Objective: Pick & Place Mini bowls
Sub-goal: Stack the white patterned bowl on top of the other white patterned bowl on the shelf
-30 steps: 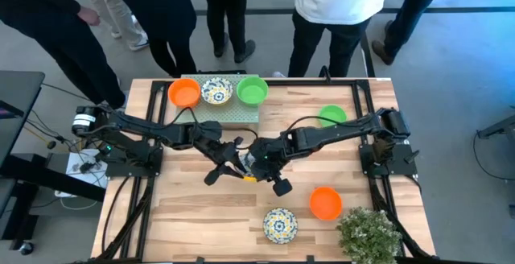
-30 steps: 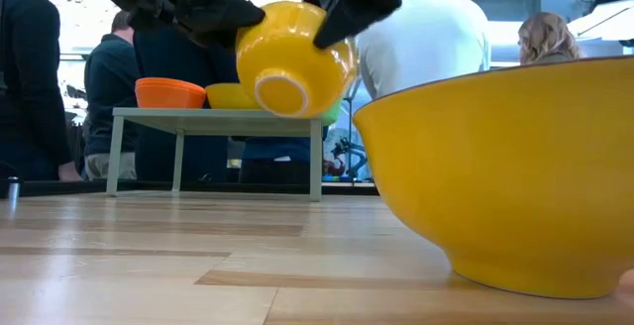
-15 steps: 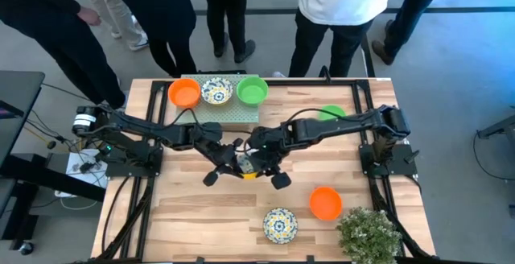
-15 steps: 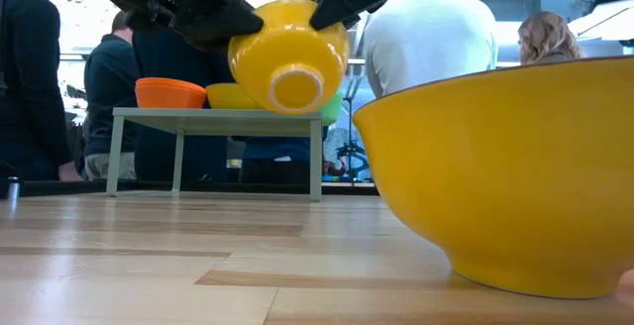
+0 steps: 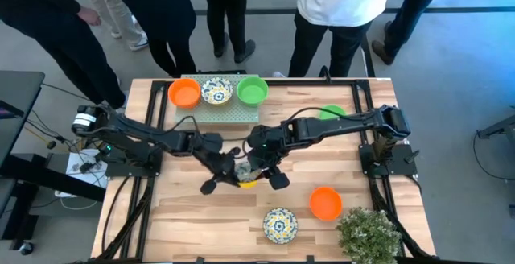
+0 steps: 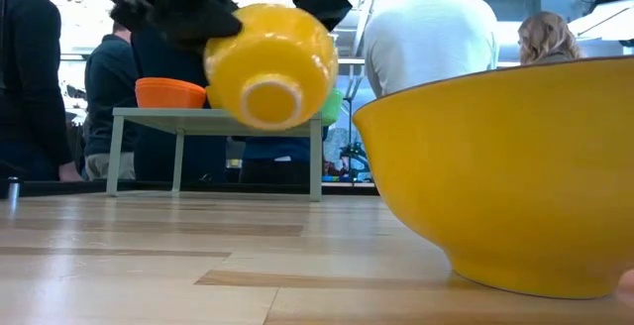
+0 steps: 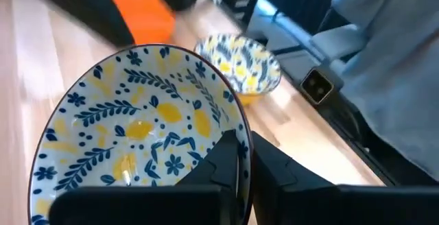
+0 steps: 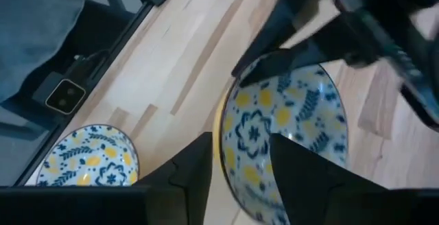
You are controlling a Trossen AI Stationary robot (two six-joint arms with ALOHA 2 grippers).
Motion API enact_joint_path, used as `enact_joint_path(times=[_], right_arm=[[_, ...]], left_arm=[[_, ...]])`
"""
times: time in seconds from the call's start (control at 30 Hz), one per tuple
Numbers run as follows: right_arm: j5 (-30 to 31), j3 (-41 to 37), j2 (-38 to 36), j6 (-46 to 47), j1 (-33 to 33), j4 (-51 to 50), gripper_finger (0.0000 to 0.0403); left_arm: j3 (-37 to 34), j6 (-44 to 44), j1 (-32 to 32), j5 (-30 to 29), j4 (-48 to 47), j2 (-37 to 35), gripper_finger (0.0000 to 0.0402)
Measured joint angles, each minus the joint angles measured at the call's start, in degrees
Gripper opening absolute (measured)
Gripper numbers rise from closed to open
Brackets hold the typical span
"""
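Observation:
A mini bowl (image 5: pixel 244 173), yellow outside and white with blue-yellow flowers inside (image 7: pixel 137 136), hangs tipped on its side above the table's middle. In the low view its foot ring (image 6: pixel 267 97) faces the near edge. My left gripper (image 5: pixel 233 171) is shut on its rim. My right gripper (image 5: pixel 260 161) is open; its fingers stand on either side of the bowl's rim (image 8: pixel 223 125), and I cannot tell if they touch it. Three mini bowls, orange (image 5: pixel 184 93), floral (image 5: pixel 216 91) and green (image 5: pixel 252 90), sit on a small stand (image 5: pixel 233 113) at the far left. My left gripper holds the bowl by its rim (image 7: pixel 241 125), with one finger inside the bowl (image 7: pixel 221 164) and the other outside (image 7: pixel 278 170). The fingers come from the table's left, slanting down. The bowl is lifted clear of the table, tipped on its side.
A green bowl (image 5: pixel 331 116) lies at the far right, an orange bowl (image 5: pixel 326 203) and a floral bowl (image 5: pixel 280 224) near the front edge, beside a bushy plant (image 5: pixel 368 233). Several people stand beyond the far edge (image 5: pixel 338 6).
My right gripper has come off the bowl's rim and risen a little above it. The bowl, now carried by my left gripper alone, has shifted toward the table's left and near edge and has turned its foot ring more squarely toward the near edge.

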Motion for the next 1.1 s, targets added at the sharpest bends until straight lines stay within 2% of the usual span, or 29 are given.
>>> enact_joint_path(times=[0.2, 0.37, 0.47, 0.53, 0.63, 0.7, 0.83, 0.9, 1.1], right_arm=[[0.5, 0.2, 0.0, 0.0, 0.0, -1.3, 0.0158], [0.5, -0.1, 0.0, 2.0, 0.0, -1.3, 0.0159], [0.5, -0.1, 0.0, 2.4, 0.0, -0.2, 0.0156], [0.5, -0.2, 0.0, 2.4, 0.0, 0.8, 0.0154], [0.6, -0.2, 0.0, 2.4, -0.2, 1.7, 0.0152], [1.5, -0.2, 0.1, 2.4, -0.4, 2.3, 0.0151], [1.6, -0.2, 0.1, 2.4, -0.8, 3.0, 0.0151], [1.6, -0.2, 0.1, 2.4, -1.2, 3.1, 0.0151], [1.6, -0.2, 0.1, 2.4, -2.2, 3.3, 0.0151]], left_arm=[[-0.2, -1.1, -9.4, -15.2, -17.4, -5.3, 0.0014], [0.0, -1.1, -14.3, -29.3, -23.8, -16.6, 0.0017], [1.0, 0.4, -14.7, -37.6, -29.7, -24.0, 0.0014], [2.4, 2.2, -14.5, -45.4, -33.1, -27.9, 0.0014], [4.2, 9.8, -13.8, -55.8, -35.2, -31.5, 0.0015], [6.0, 16.0, -11.5, -59.9, -35.5, -32.5, 0.0015], [11.3, 20.1, -2.8, -61.5, -35.5, -31.7, 0.0014], [14.1, 20.2, 2.6, -59.9, -37.2, -30.4, 0.0015], [17.8, 21.7, 19.0, -39.1, -41.2, -25.5, 0.0015]])
